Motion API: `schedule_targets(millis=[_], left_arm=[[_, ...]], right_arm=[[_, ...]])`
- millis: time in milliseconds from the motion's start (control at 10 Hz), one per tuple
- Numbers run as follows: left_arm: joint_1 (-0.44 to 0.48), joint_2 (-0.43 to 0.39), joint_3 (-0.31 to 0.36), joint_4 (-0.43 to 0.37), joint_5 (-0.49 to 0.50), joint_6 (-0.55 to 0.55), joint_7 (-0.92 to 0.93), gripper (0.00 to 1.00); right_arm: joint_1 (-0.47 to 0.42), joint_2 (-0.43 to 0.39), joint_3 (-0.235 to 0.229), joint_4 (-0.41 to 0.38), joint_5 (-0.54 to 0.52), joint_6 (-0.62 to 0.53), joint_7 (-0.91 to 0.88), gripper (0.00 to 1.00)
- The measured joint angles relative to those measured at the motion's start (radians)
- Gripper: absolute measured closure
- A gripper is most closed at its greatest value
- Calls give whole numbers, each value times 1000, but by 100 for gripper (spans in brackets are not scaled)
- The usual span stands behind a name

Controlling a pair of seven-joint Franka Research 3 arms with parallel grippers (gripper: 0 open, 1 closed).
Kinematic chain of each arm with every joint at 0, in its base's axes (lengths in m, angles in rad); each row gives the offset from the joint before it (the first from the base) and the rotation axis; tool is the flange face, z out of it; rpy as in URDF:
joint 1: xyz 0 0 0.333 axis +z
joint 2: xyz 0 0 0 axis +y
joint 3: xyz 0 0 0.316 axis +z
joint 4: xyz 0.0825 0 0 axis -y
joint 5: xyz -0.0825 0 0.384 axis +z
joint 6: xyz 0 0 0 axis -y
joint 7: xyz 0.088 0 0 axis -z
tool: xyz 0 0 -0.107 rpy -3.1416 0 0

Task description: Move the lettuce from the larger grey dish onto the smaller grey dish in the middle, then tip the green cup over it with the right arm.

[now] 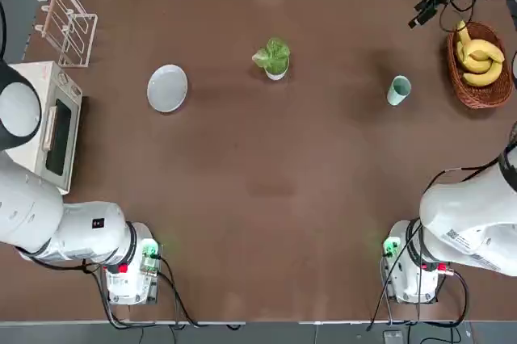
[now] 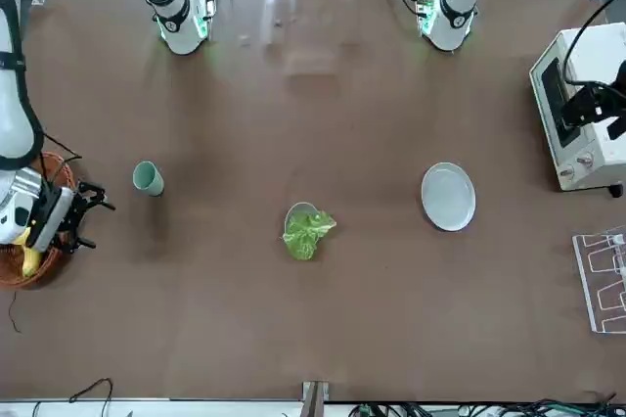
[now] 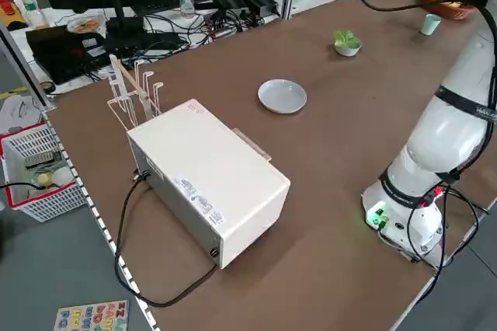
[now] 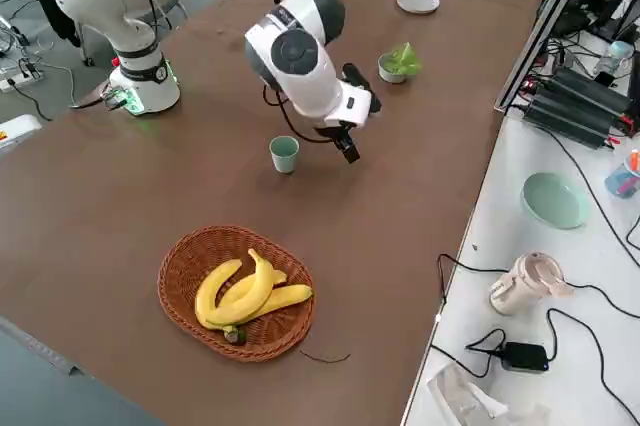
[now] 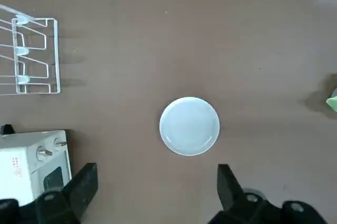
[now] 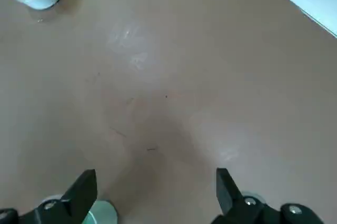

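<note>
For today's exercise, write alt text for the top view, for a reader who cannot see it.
On a brown table, lettuce sits in a small grey bowl at the middle, with an empty grey plate to its left and a green cup to its right, beside a basket of bananas.

Table [image 1: 258, 199]: matt brown top, smooth, faint sheen patches.
Larger grey dish [image 1: 167, 87]: smooth, glazed-looking, pale, slightly glossy.
Smaller grey dish [image 1: 276, 73]: same smooth pale finish.
Lettuce [image 1: 273, 55]: crinkled, leafy, bright green.
Green cup [image 1: 398, 90]: smooth mint surface, matt.
Basket [image 4: 186, 268]: woven wicker, rough, brown.
Bananas [image 4: 245, 294]: smooth yellow skin.
Rack [image 5: 31, 56]: thin white-coated wire.
Oven [image 3: 206, 179]: white casing, smooth, matt.
Arm shells: glossy white plastic.
Left gripper [image 5: 156, 195], right gripper [image 6: 156, 195]: matt black fingers.
</note>
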Motion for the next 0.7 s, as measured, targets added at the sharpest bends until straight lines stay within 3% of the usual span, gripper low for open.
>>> schedule_targets(millis=[700], left_arm=[[4,-29,-20,2,0,-15,0,0]], right_arm=[[6,-107,68,-24,-111,-5,741,0]])
